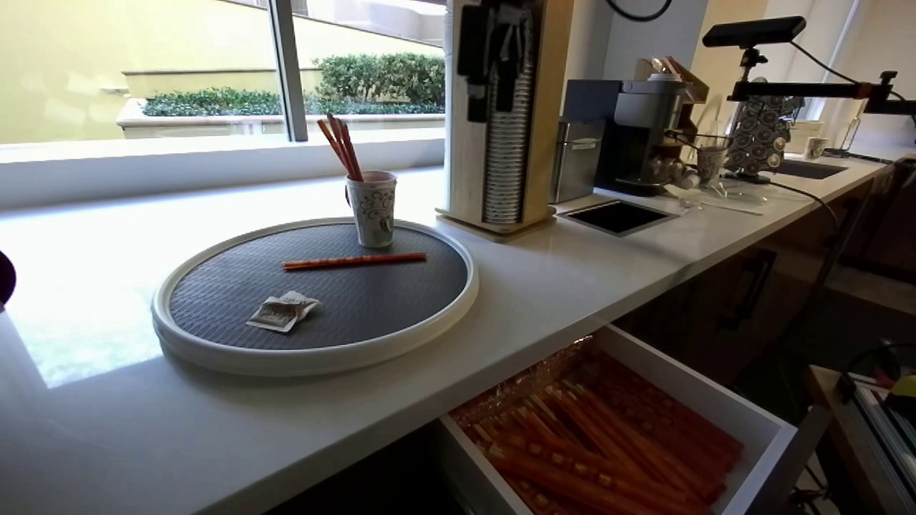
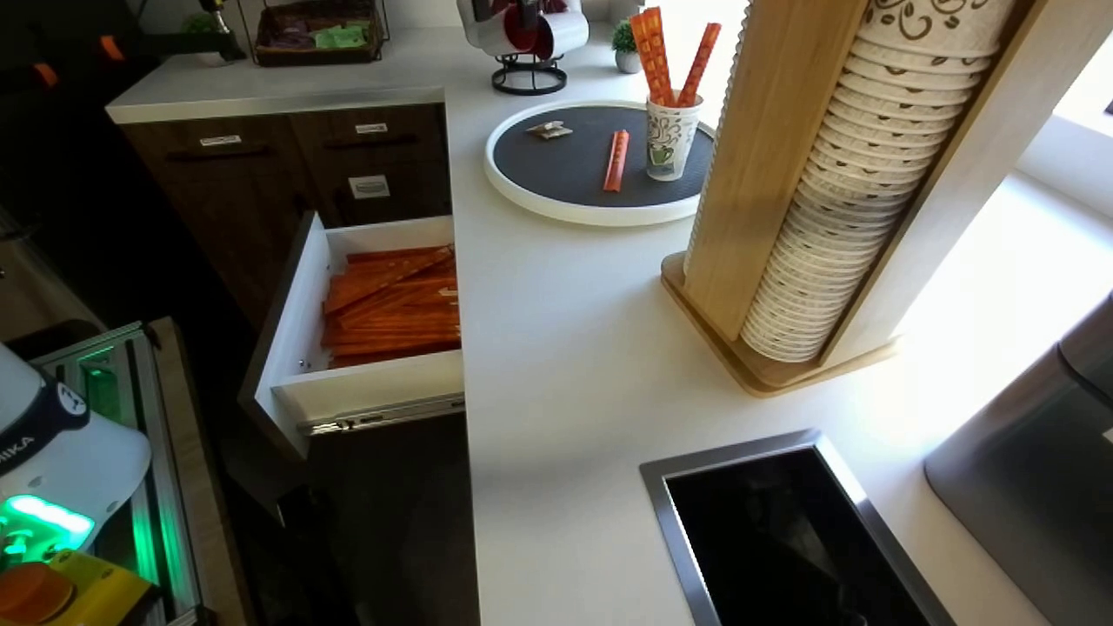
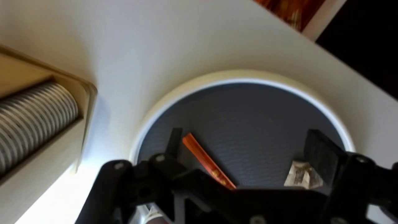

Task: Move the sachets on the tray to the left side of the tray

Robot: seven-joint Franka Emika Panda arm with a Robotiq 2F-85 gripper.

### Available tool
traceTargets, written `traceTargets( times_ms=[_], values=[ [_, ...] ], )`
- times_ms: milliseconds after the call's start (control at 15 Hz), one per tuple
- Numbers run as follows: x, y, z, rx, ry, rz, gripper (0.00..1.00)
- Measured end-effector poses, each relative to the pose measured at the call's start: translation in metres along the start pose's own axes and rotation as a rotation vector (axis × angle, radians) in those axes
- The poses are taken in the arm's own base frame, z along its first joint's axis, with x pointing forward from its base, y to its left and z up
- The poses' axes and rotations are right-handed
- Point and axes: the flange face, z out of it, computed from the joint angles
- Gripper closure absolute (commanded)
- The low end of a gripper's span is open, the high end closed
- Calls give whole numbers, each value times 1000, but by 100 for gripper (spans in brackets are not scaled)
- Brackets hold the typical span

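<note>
Two small whitish sachets [image 1: 283,311] with dark print lie overlapping on the round dark grey tray [image 1: 386,300] with its white rim. In an exterior view they sit near the tray's front-left rim. The sachets [image 2: 549,129] also show on the tray [image 2: 569,165] in an exterior view. In the wrist view my gripper [image 3: 245,135] is open and empty, above the tray [image 3: 248,109]. The sachets [image 3: 303,175] appear beside the right finger, partly hidden by the gripper body. A dark shape [image 1: 501,54] in front of the cup holder in an exterior view looks like the gripper.
A red stick [image 1: 354,262] lies on the tray, and a paper cup [image 1: 374,214] holding more sticks stands at its far rim. A wooden cup holder [image 1: 540,164] stands beside the tray. An open drawer [image 2: 374,369] of sticks juts out below the counter edge.
</note>
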Motion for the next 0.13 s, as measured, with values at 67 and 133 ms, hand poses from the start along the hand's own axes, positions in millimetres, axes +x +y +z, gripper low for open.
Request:
traceTargets(
  times_ms=[67,133],
  values=[
    [-7,5,-7,-1,-34,-7,0],
    [-10,8,-11,0,-46,-12,0]
  ],
)
